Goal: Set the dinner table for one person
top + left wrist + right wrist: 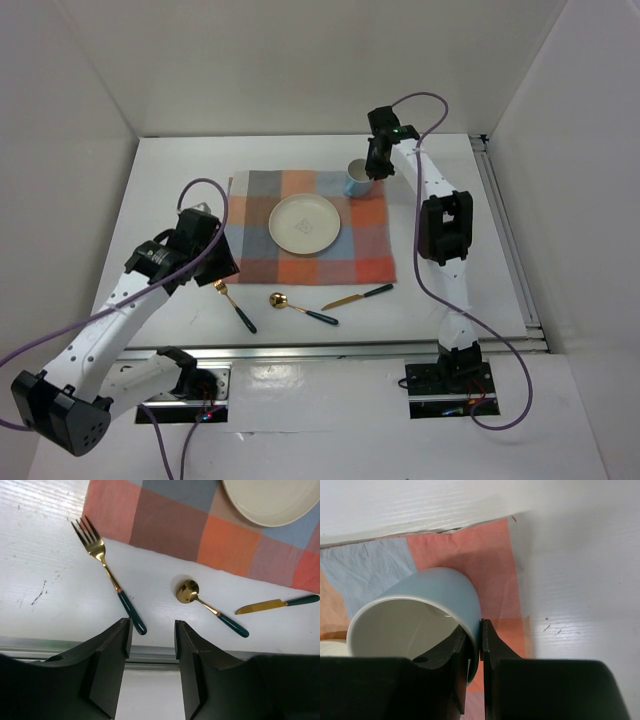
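On the white dinner table [180,180] lies a checked cloth mat [360,250] with a cream plate [304,222] on it. My right gripper [374,168] is shut on the rim of a light blue cup [357,178], one finger inside and one outside [492,645], over the mat's far right corner [490,555]. A gold fork [232,304], spoon [300,308] and knife [356,297] with dark green handles lie on the table in front of the mat. My left gripper [152,630] is open and empty, hovering above the fork's handle [131,612] near the table's front rail.
White walls enclose the table on three sides. An aluminium rail [350,350] runs along the front edge and another along the right edge [505,230]. The left arm [110,320] reaches over the front left part of the table.
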`<state>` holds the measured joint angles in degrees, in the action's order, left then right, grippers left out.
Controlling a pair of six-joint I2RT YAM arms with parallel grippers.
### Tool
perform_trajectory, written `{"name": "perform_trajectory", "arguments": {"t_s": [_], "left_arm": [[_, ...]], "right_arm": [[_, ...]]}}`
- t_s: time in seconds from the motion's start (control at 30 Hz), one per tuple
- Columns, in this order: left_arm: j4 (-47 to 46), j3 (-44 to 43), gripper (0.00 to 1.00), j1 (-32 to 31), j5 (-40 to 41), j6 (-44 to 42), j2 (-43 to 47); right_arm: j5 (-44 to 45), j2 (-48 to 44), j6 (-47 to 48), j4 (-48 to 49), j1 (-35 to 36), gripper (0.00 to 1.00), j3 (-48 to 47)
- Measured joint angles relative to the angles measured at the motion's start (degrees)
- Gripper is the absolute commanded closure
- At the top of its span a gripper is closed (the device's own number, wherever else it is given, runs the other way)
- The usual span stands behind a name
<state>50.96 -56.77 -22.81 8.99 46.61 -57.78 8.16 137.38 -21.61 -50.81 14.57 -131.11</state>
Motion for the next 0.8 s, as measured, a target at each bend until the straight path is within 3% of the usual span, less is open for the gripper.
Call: {"name": "perform_trajectory", "arguments": {"t_s": [0.03, 0.13, 0.17, 0.2, 0.37, 0.47, 0.53, 0.8], "left_arm": [[0.3, 0.7, 0.45, 0.0, 0.1, 0.3, 0.9], [1.3, 1.3, 0.40, 0.0, 0.3, 1.4, 1.7], [1.5, 1.4, 0.37, 0.0, 0.4, 1.6, 1.7], [1.5, 1.7, 0.36, 0.0, 0.4, 1.7, 1.7], [2.0, 4.3, 0.15, 0.0, 0.9, 3.5, 1.6], [1.9, 6.8, 0.15, -0.2, 0.7, 5.1, 1.6], [1.7, 8.9, 0.20, -0.4, 0.1, 6.6, 1.6], [-1.9, 17.4, 0.33, -1.0, 0.3, 15.3, -0.6]], "right_arm": [[0.0, 0.0, 0.0, 0.1, 0.0, 1.00, 0.1], [0.0, 0.0, 0.0, 0.2, 0.0, 0.72, 0.3], [-0.1, 0.0, -0.2, 0.2, 0.0, 0.61, 0.3], [-0.2, 0.0, -0.4, 0.4, 0.0, 0.42, 0.3], [-1.5, -0.2, -1.0, 2.0, 0.2, 0.19, 0.3], [-2.0, -0.7, -0.9, 2.4, 0.4, 0.05, 0.4], [-2.3, -1.7, -0.7, 2.4, 0.6, 0.00, 0.6], [-3.8, -15.0, -0.8, 6.4, 1.7, 0.00, 9.7]]}}
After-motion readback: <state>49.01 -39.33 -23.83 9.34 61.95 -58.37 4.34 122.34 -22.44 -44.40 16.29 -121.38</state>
